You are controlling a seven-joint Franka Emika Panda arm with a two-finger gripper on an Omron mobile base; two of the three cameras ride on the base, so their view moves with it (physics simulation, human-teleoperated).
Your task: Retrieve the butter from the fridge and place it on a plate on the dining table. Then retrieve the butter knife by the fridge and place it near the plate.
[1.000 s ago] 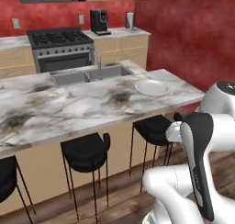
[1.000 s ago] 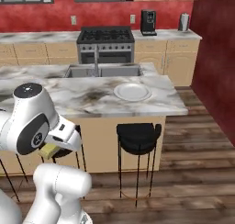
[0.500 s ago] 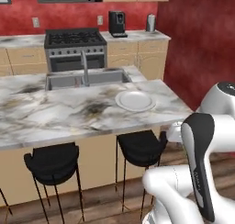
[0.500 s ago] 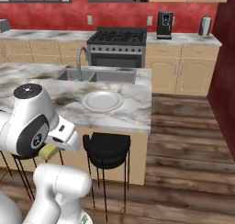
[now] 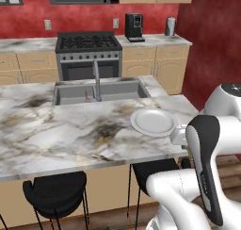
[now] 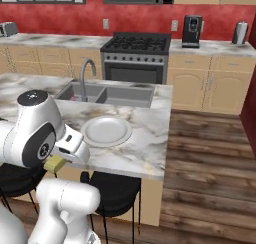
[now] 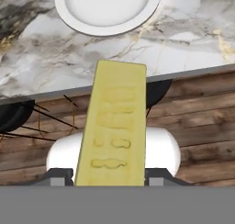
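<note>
The gripper [image 7: 110, 182] grasps the butter [image 7: 114, 126]; the plate [image 7: 108, 9] sits at twelve o'clock on the dining table [image 7: 193, 39]. Next, probably reaching forward over it.

The butter [image 7: 114, 126] looks matt yellow, with shallow stamped marks. The plate [image 5: 153, 121] is smooth and white-grey. The surface [image 5: 70, 130] is polished marble with grey and tan veins. The floor [image 6: 210, 163] is brown wood planks.

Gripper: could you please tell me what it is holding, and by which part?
The gripper holds the butter by its near end; the stick juts out toward the plate.
</note>
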